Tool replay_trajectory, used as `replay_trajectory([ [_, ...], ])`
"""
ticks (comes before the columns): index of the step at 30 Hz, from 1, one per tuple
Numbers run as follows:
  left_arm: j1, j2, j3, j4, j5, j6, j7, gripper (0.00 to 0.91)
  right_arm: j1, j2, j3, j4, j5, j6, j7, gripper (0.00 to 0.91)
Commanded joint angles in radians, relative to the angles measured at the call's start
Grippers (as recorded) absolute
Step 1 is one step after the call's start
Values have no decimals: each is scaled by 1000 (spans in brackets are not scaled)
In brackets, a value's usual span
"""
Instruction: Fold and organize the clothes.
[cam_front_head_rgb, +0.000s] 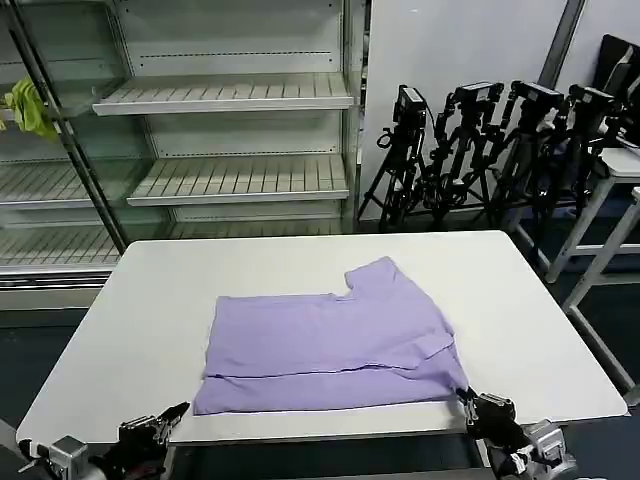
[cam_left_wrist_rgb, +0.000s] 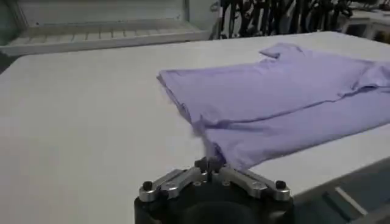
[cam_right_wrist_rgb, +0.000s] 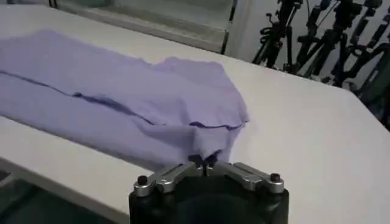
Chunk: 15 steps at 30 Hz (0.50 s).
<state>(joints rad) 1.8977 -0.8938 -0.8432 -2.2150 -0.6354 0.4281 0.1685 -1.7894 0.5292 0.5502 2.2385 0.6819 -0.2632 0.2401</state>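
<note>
- Head view: our left tool (cam_front_head_rgb: 168, 418) and right tool (cam_front_head_rgb: 468, 402) sit at the counter (cam_front_head_rgb: 150, 300)'s six o'clock edge, by the half-folded T-shirt (cam_front_head_rgb: 330, 345)'s near corners.
- Left wrist view: left tool (cam_left_wrist_rgb: 210, 165) is clenched on the shirt's near corner, seemingly for the next fold.
- Right wrist view: right tool (cam_right_wrist_rgb: 204, 163) pinches the other corner likewise.

Lighting: even, bright, overhead; soft faint shadow under the T-shirt (cam_front_head_rgb: 330, 345) along the table (cam_front_head_rgb: 150, 300) near edge; wrist views slightly soft, background tripods (cam_front_head_rgb: 480, 150) blurred; no glare.

Worktop (cam_front_head_rgb: 150, 300) bare left, right, behind T-shirt (cam_front_head_rgb: 330, 345) (folded, mid-front); free passage there. Tripods (cam_front_head_rgb: 480, 150) and shelving (cam_front_head_rgb: 220, 100) stand beyond far edge.
</note>
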Motion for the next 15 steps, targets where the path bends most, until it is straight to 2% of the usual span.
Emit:
replay_trajectory([
  [1,69,-15,-18,-25,19,-4,3,50,-51,-24,25,9,-3,2,-1,665],
  [2,67,-15,-18,-25,20,-3,2,50,-41,-25,18,8,-4,0,3,907],
  [4,63,-14,-17,-26,20,-3,1,343,-22,-26,5,5,-2,-7,16,907],
  [5,61,-13,-18,-28,20,-3,1,665,-7,-28,2,1,1,-7,16,907],
  [6,59,-13,-20,-30,19,-3,-1,846,-2,-29,2,0,1,-7,18,907],
  [7,57,-12,-28,-34,16,-2,-1,907,9,-30,5,1,4,-7,23,907],
  [15,51,9,-106,-86,-62,19,-12,907,-33,-45,76,43,28,-19,53,907],
])
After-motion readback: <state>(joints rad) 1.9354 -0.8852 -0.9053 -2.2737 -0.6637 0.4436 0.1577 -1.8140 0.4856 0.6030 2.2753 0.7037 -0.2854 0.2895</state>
